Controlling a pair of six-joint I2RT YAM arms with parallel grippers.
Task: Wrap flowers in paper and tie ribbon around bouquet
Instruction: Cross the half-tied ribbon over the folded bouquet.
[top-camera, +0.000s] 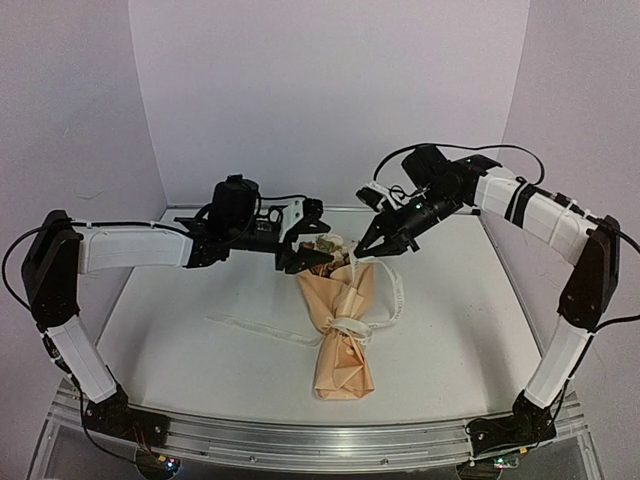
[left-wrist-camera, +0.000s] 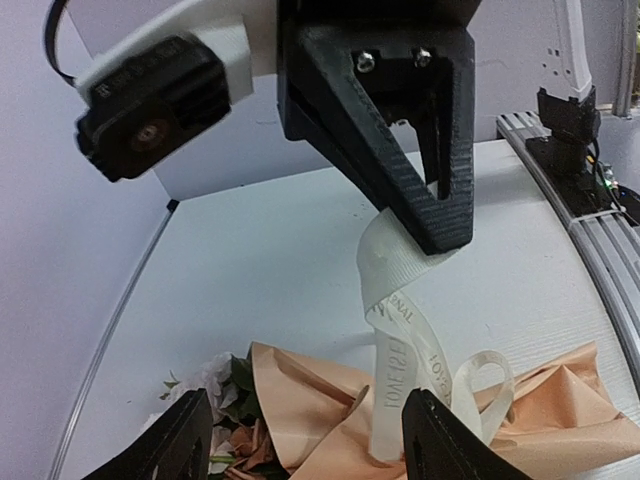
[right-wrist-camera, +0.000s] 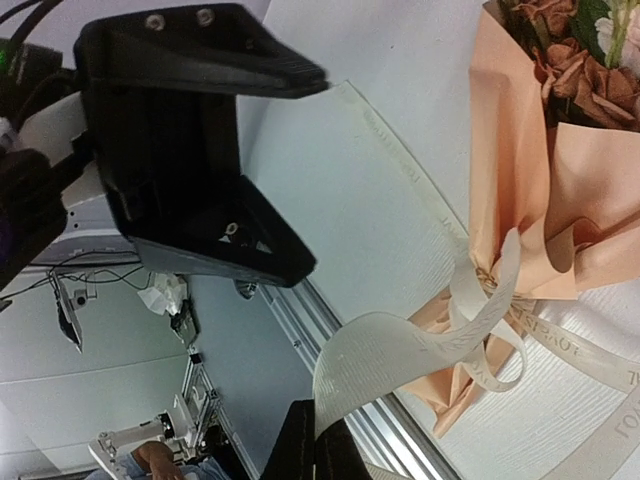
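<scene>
Metal rail (top-camera: 320, 437) sits closest to the top cam, along near edge of white table (top-camera: 180, 310). Past it the bouquet (top-camera: 343, 355) lies approx centre of the table, narrow end twd the rail, wide end away. Paper (top-camera: 345, 295) is peach-orange, creased and gathered into a cone. Flowers (top-camera: 328, 245) show at the wide end: white, peach and rusty-brown heads w/ green leaves.

Ribbon (top-camera: 252, 327) is cream w/ faint lettering. It goes round the cone about mid-length, where loops bunch up on the paper; can't tell if that's a finished knot. One tail lies flat on the table, out to my left of the bouquet. The other strand arcs out on my right side and climbs to my R gripper (top-camera: 365, 248).

R gripper: jaws closed, pinching the ribbon. R wrist cam shows the strip coming straight out from between the fingers. It hangs above the table, just beside the flower heads on their right.

L gripper (top-camera: 307, 238): jaws wide apart, nothing in them, positioned over the flower end. In L wrist cam the ribbon strand drops from R gripper down betw my two L fingers (left-wrist-camera: 175, 440), nearer the right-hand one; can't make out any contact. Tips of the two grippers are near each other, not touching.
</scene>
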